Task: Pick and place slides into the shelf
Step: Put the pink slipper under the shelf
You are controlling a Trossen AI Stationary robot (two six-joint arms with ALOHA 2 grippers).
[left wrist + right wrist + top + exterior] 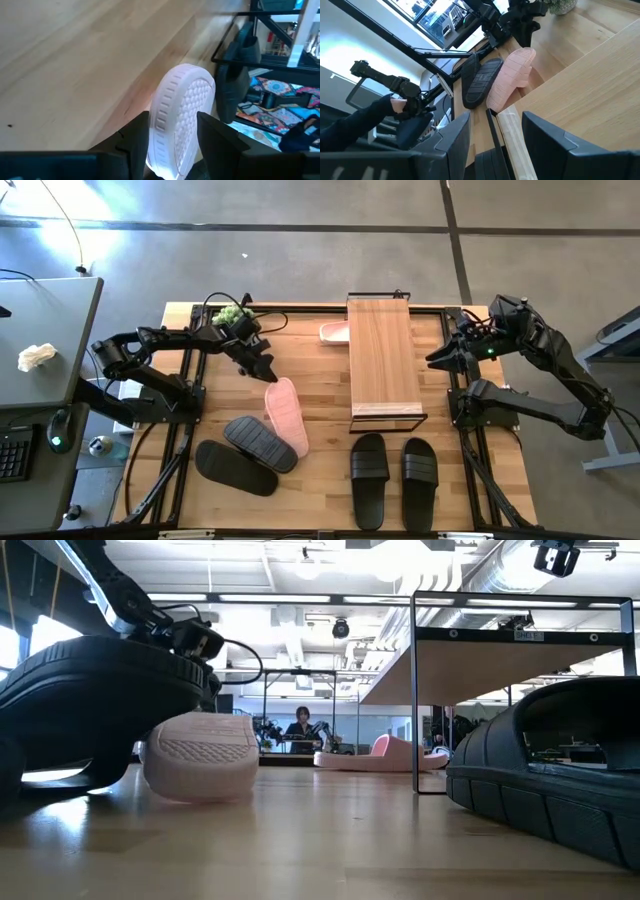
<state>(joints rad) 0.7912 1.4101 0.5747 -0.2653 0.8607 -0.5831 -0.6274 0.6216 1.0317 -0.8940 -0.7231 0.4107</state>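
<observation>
Bare table (320, 395) lies open between the pink slide (287, 415) and the shelf (383, 360); black slides (392, 476) crowd the front.

The table (320, 430) has a light wooden top. A green potted plant stands near its far left corner. A grey desk (50, 330) beside it carries a crumpled white cloth (37, 357) and a keyboard (14, 455).

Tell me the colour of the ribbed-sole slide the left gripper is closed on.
Pale pink; the left gripper pinches that ridged-sole slide at one end, clearest in the left wrist view.
</observation>
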